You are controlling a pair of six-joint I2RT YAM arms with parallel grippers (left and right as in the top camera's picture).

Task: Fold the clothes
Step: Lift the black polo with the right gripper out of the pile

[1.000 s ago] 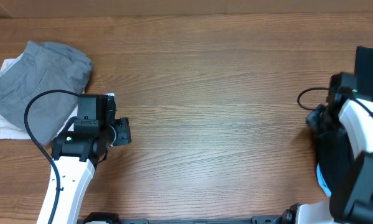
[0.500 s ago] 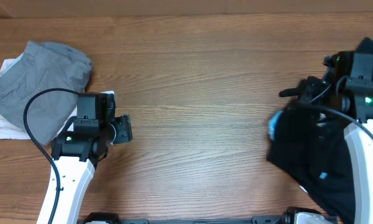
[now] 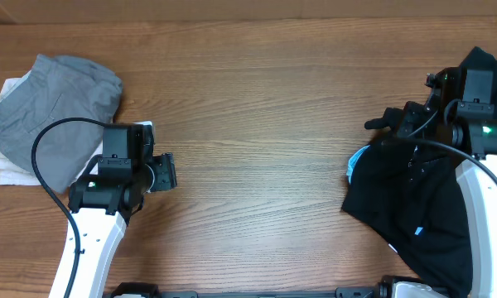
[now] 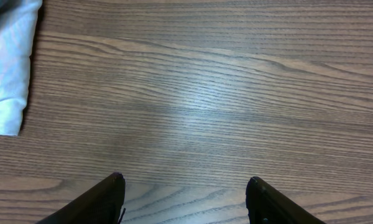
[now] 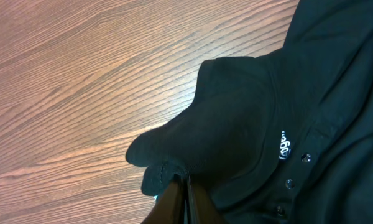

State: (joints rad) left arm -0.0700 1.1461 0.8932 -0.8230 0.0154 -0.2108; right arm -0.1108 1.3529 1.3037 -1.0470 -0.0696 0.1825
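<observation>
The black shirt (image 3: 418,207) hangs bunched at the table's right side, and my right gripper (image 5: 185,182) is shut on a fold of it near the collar. The right wrist view shows the shirt (image 5: 255,112) with small white lettering (image 5: 285,146) and buttons (image 5: 306,157). A folded grey garment (image 3: 54,116) lies at the far left on top of a white one (image 3: 7,170). Just right of that pile my left gripper (image 3: 164,174) is open, with both fingertips (image 4: 115,186) over bare wood and nothing between them.
A light blue piece of fabric (image 3: 354,163) peeks out at the shirt's left edge. The corner of the white garment (image 4: 6,68) shows at the left of the left wrist view. The wooden table (image 3: 265,132) stretches between the two arms.
My right arm has brought the black shirt in from the right edge and carried it leftward over the table. The left arm has stayed in place, its jaws a little wider.
</observation>
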